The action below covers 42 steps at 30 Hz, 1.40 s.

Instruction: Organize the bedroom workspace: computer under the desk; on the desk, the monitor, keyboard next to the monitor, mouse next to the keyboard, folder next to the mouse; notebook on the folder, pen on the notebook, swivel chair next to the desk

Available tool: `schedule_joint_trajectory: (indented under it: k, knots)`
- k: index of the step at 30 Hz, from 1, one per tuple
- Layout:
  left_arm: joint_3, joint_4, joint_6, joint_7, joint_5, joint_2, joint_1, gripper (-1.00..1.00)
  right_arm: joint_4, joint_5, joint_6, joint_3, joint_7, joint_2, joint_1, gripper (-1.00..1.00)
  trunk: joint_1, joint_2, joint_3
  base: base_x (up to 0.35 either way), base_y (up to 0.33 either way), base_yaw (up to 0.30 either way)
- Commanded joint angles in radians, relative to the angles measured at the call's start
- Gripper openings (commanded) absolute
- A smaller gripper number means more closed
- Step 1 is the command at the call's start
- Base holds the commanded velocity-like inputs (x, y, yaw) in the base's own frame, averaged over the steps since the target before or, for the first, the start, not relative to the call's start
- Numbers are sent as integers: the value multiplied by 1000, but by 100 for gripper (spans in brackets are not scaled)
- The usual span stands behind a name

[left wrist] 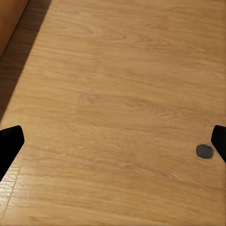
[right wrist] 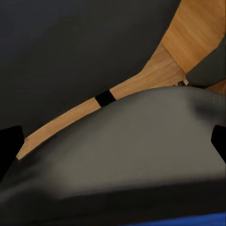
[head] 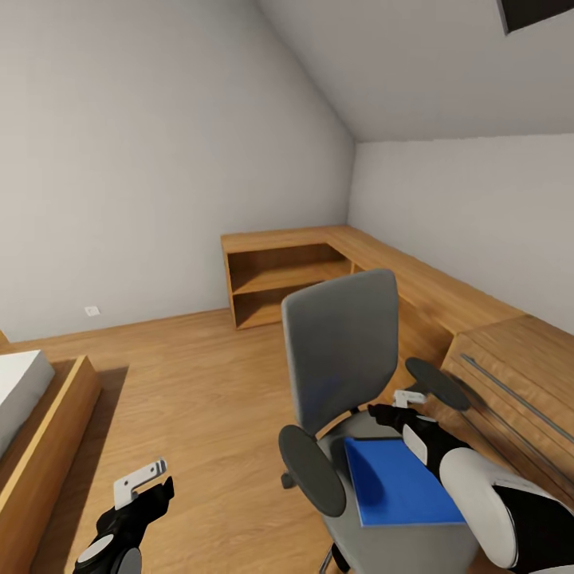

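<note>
Left end effector (head: 143, 478) hangs low at the near left above the bare wooden floor (head: 199, 399), its fingers spread wide apart with nothing between them; in the left wrist view the two dark fingertips (left wrist: 9, 146) sit at opposite edges over floorboards, and a small dark castor (left wrist: 204, 151) shows near one of them. Right end effector (head: 402, 406) reaches over the seat of the swivel chair (head: 343, 351) at the near right, just past the far edge of the folder (head: 399, 482); its fingers are parted too, seen at the two sides of the right wrist view with only grey seat padding (right wrist: 122, 141) between them, clamped on nothing. A thin strip of the folder's blue (right wrist: 197, 220) shows at the border of that view.

The folder lies flat on the chair seat, between the two black armrests, its right side partly hidden by the right forearm. The chair faces the robot, its tall grey back upright behind the folder.

At the near left edge stands a bed (head: 24, 414) with a wooden frame and white mattress. To the right of the chair is a light wooden chest of drawers (head: 518, 375) with long metal handles. Farther back, a light wooden corner unit with open shelves (head: 279, 279) runs along the far and right walls.
</note>
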Motion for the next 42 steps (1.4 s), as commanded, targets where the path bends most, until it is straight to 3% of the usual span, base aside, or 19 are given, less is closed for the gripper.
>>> schedule_joint_trajectory:
  k: [1,42]
  knots:
    - [0,-2,2,6,10,-1,0,100,-1,4,3,-8,10,-1,0,100,4,-8,-4,0,0,0]
    - [-1,4,1,6,10,-1,0,100,0,5,3,-8,20,-6,0,100,161,-295,-132,0,0,0]
